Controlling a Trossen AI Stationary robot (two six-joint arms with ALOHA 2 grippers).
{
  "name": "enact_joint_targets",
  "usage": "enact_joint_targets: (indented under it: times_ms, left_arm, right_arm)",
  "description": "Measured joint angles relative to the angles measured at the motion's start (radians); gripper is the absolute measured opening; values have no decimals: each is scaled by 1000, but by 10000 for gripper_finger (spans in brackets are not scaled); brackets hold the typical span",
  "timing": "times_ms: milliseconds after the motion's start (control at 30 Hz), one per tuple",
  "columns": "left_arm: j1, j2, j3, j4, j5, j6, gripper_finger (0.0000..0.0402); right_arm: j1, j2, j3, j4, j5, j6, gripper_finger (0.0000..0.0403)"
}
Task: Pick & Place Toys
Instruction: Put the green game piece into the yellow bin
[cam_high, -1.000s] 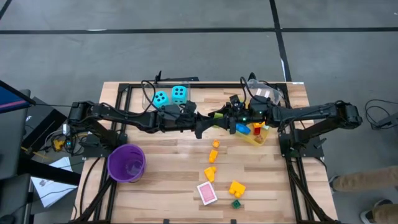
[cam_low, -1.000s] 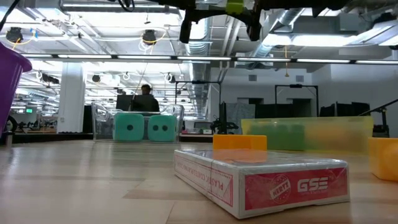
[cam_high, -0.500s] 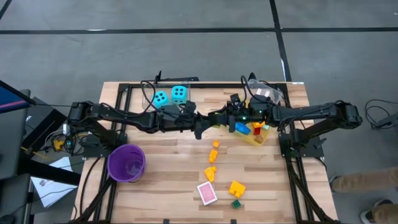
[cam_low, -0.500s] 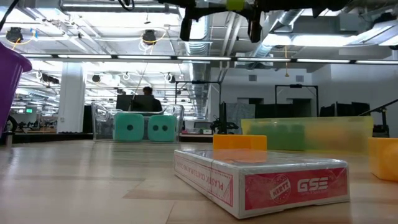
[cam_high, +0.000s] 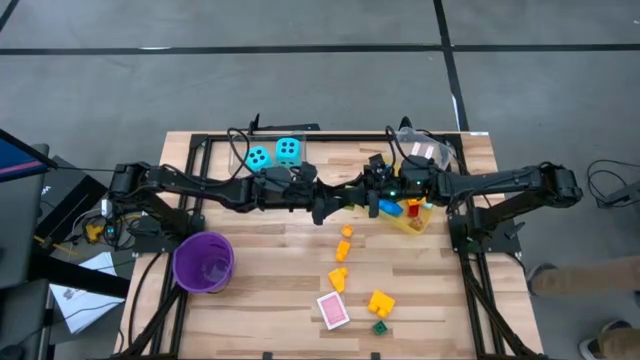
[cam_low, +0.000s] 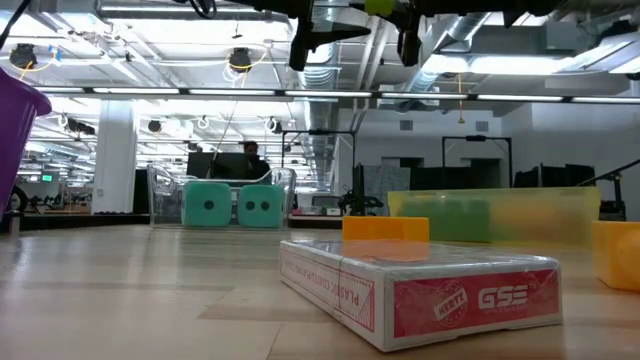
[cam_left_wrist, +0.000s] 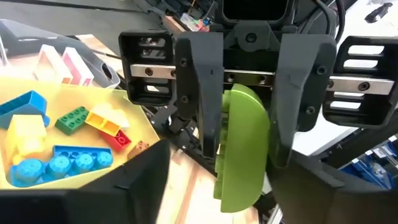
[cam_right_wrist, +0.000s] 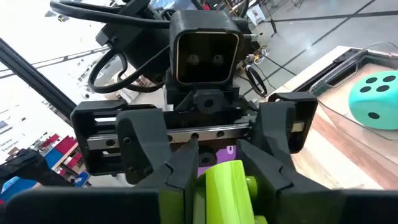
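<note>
Both arms meet above the middle of the worktop, tip to tip. The right gripper (cam_left_wrist: 242, 167) is clamped on a rounded lime-green toy piece (cam_left_wrist: 244, 140), its two dark fingers pressed against the piece's flat sides. The left gripper (cam_right_wrist: 222, 177) faces it with its fingers spread to either side of the same piece; whether they touch it is hard to make out. From above, the piece is partly hidden between the two grippers. From table height, only a sliver of green shows at the top edge, and most of both arms is cut off.

Just right of the meeting point sits the yellow bin (cam_high: 420, 224), holding blue, green, yellow and red bricks (cam_left_wrist: 59, 149). Two cyan dice (cam_high: 273, 153) stand at the far side, left of centre. Loose yellow and orange bricks (cam_high: 344, 250) trail toward the near edge, ending by a pink card box (cam_high: 333, 310), a larger yellow brick (cam_high: 380, 301) and a small green one (cam_high: 380, 327). A purple cup (cam_high: 204, 262) stands near left, cut off by the frame in the low view.
</note>
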Motion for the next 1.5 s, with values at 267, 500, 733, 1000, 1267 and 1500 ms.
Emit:
enact_joint_targets:
  times_ms: [267,500,733,1000,1267,1500]
  left_arm:
    - [0,0,0,1,151,79,326]
    - [-1,0,1,-194,268,107,344]
    - [-2,0,1,-510,266,106,334]
    - [-2,0,1,-588,179,109,306]
    - [-2,0,0,-588,163,109,280]
    - [-2,0,0,-580,163,109,266]
  right_arm:
    - [0,0,0,-21,1,4,86]
    - [-1,0,0,-29,3,6,86]
    - [-1,0,0,-64,3,14,86]
    - [-2,0,1,-207,4,62,86]
    - [-3,-35,1,-596,74,122,86]
    - [-4,-204,1,-1158,382,288,86]
